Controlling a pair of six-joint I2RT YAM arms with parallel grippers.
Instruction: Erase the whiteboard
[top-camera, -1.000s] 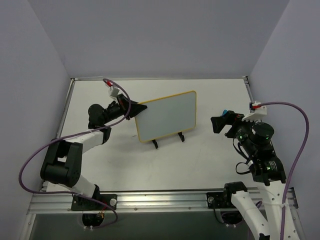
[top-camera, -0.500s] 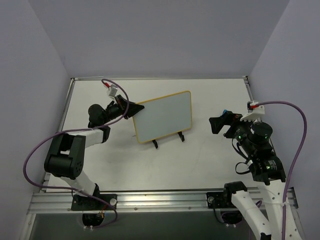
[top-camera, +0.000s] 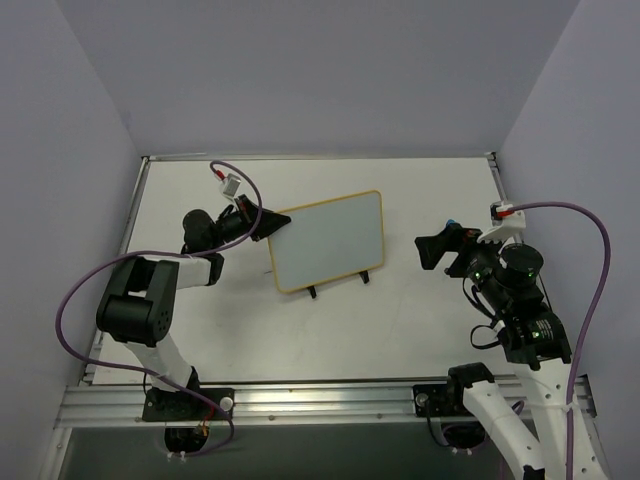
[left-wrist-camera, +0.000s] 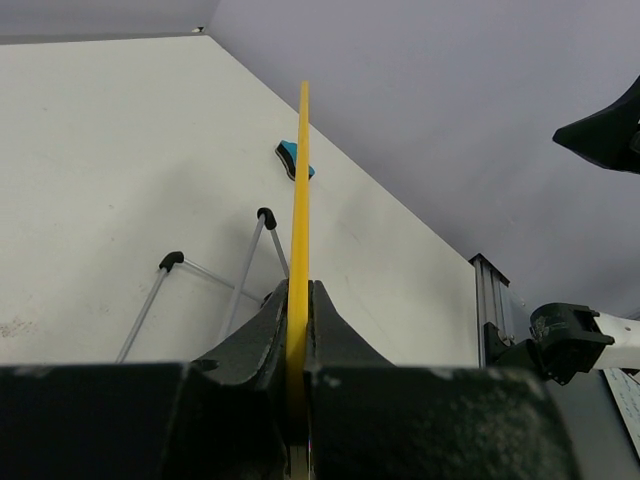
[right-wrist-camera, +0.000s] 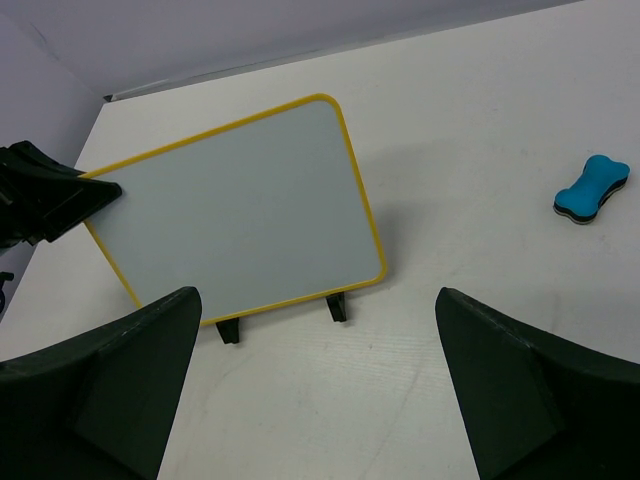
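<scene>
Whiteboard (top-camera: 330, 240), upper right corner slightly leftward; left arm (top-camera: 140, 300), elbow nearer the board

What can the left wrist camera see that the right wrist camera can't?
Only the left wrist view: the whiteboard seen edge-on as a thin yellow line, and the thin wire legs of its stand. Only the right wrist view: the board's blank white face. Both: the board, the left gripper shut on its edge, the blue eraser and the white table.
</scene>
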